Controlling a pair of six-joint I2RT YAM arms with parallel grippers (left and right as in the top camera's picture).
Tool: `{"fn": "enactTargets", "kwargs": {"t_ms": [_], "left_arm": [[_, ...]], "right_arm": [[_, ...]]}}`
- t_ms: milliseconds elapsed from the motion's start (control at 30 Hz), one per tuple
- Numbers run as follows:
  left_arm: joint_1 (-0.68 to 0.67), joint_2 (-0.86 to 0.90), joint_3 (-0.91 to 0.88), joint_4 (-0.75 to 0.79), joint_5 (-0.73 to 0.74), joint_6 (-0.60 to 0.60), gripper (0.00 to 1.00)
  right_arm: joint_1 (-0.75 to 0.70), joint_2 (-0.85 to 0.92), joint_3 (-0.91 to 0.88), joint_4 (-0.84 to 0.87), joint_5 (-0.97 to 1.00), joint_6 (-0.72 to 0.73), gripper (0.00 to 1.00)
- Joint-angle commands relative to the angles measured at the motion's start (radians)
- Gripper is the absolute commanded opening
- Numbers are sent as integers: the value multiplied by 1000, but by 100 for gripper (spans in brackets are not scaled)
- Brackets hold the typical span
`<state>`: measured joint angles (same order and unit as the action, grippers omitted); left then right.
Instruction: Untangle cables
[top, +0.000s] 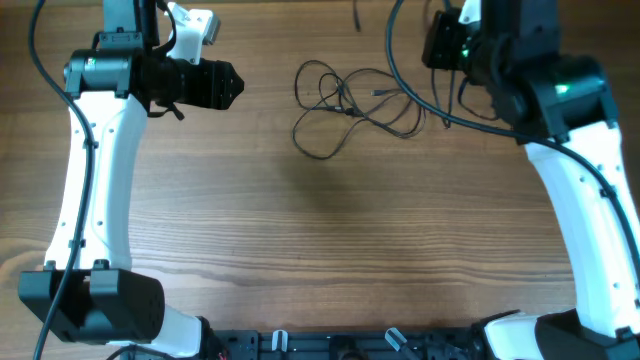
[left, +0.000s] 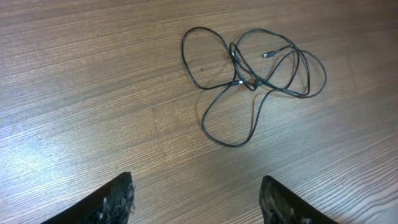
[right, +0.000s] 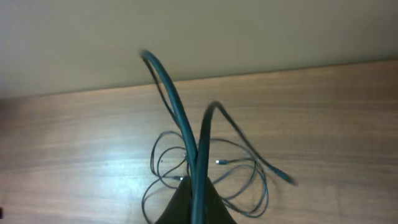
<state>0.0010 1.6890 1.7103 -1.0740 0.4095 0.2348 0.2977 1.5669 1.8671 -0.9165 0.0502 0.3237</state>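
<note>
A tangle of thin black cables (top: 350, 105) lies in loose loops on the wooden table at the far middle. In the left wrist view the tangle (left: 252, 81) sits ahead of my left gripper (left: 196, 180), which is open and empty, well short of it. From overhead the left gripper (top: 235, 85) hovers to the left of the loops. My right gripper (right: 198, 186) is shut on a doubled dark cable (right: 202, 143) that rises out of its jaws. One strand ends in a plug to the right. More loops (right: 219, 162) lie on the table beyond the fingers. Overhead, the right gripper (top: 432, 50) is to the right of the tangle.
A dark cable (top: 390, 60) arcs from the top edge down past the right gripper. Both white arms (top: 95, 180) stand along the table's sides. A black rail (top: 330, 345) runs along the near edge. A pale wall (right: 199, 37) lies beyond the far edge.
</note>
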Motion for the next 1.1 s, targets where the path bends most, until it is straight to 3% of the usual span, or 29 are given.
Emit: {"fn": "enactTargets", "kwargs": {"t_ms": [0,567,733,1067], "left_arm": [[1,9,8,-1,9,21,67],[1,9,8,-8,9,50,68],[1,9,8,-8,9,50,68],[-35,9,8,2,8,50,68]], "right_arm": [[4,-2,63,-40,52,-9,5],[-100,-2,153,-342,93,-9,4],[-211,-2,204,-416,223,52,4],[-492,0,224,-386,218,42,4]]}}
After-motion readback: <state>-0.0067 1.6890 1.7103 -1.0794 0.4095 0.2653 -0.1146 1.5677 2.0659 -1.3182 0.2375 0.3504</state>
